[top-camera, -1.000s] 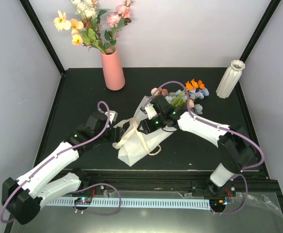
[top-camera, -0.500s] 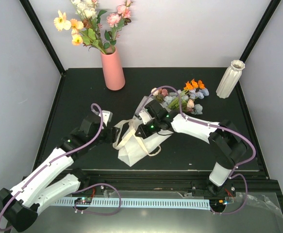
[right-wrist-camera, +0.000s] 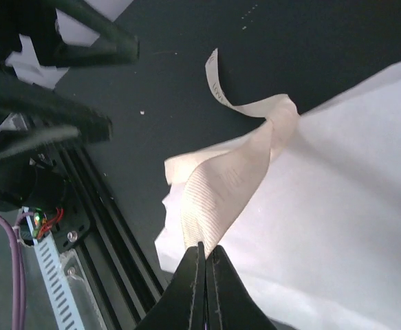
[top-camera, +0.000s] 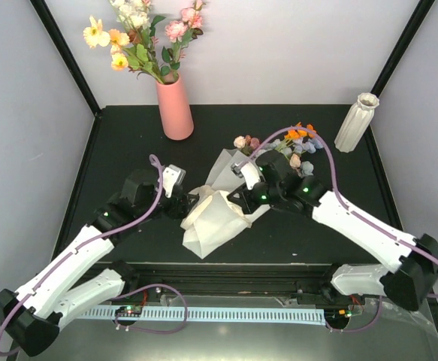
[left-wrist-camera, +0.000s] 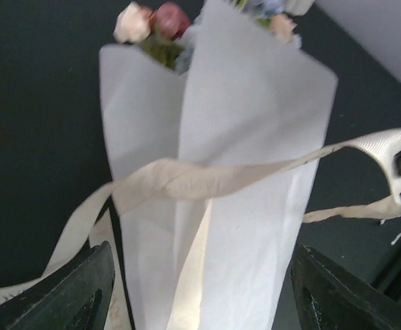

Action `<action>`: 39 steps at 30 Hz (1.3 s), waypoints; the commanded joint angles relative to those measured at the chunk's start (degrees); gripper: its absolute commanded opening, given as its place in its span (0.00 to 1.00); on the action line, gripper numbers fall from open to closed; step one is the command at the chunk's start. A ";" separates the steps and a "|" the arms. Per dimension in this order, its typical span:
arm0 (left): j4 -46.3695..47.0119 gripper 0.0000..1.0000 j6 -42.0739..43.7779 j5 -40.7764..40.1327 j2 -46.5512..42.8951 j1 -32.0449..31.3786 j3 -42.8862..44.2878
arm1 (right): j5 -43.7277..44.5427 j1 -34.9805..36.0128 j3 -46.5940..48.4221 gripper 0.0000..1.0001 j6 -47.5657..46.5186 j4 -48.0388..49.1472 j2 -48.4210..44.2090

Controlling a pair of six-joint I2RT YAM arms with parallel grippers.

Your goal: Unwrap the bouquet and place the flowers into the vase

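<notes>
While the right gripper [right-wrist-camera: 203, 251] pinched the cream ribbon [right-wrist-camera: 222, 184] tight, the bouquet [top-camera: 217, 214] of small artificial flowers in white translucent paper lay at the middle of the black tabletop [top-camera: 128, 147], its near end just before the left gripper [left-wrist-camera: 203, 289], whose jaws stood spread. The slim white ribbed ceramic vase [top-camera: 356, 122] stood upright near the far right corner.

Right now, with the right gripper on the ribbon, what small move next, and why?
Probably draw the right gripper slowly away from the bouquet: it is shut on the cream ribbon, which crosses the white paper, so a pull should loosen the tie. The left gripper stands open at the paper's base.
</notes>
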 commanded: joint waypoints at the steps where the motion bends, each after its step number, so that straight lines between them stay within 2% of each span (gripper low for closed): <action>1: 6.94 0.73 8.14 7.43 1.07 -0.47 4.02 | 4.55 0.13 -2.74 0.03 -0.34 -4.80 -5.92; 12: 23.18 0.73 26.90 24.51 4.06 -2.51 0.24 | 9.53 0.08 -5.21 0.05 0.54 -7.38 -17.52; 15: 26.73 0.74 34.54 25.29 4.55 -3.01 -2.26 | 9.16 0.16 -6.58 0.05 1.45 -6.45 -18.99; 18: 26.43 0.74 41.16 23.06 6.72 -3.11 -2.37 | 8.18 0.09 -7.79 0.05 2.61 -5.01 -19.64; 22: 23.77 0.73 45.54 20.02 12.39 -3.08 -0.77 | 6.74 0.13 -8.66 0.05 3.79 -3.37 -19.75; 26: 19.20 0.67 45.89 18.62 17.29 -3.41 2.76 | 6.49 0.08 -9.07 0.05 4.07 -2.93 -19.77; 37: 17.76 0.65 50.09 9.95 26.42 -6.34 5.10 | 6.91 0.12 -9.97 0.05 4.97 -2.26 -21.20; 38: 18.24 0.63 50.14 9.00 27.39 -6.58 5.08 | 6.75 0.08 -10.01 0.05 4.97 -2.24 -21.16; 39: 18.84 0.56 50.40 7.93 27.88 -6.66 5.06 | 6.65 0.10 -10.00 0.04 5.03 -2.14 -21.15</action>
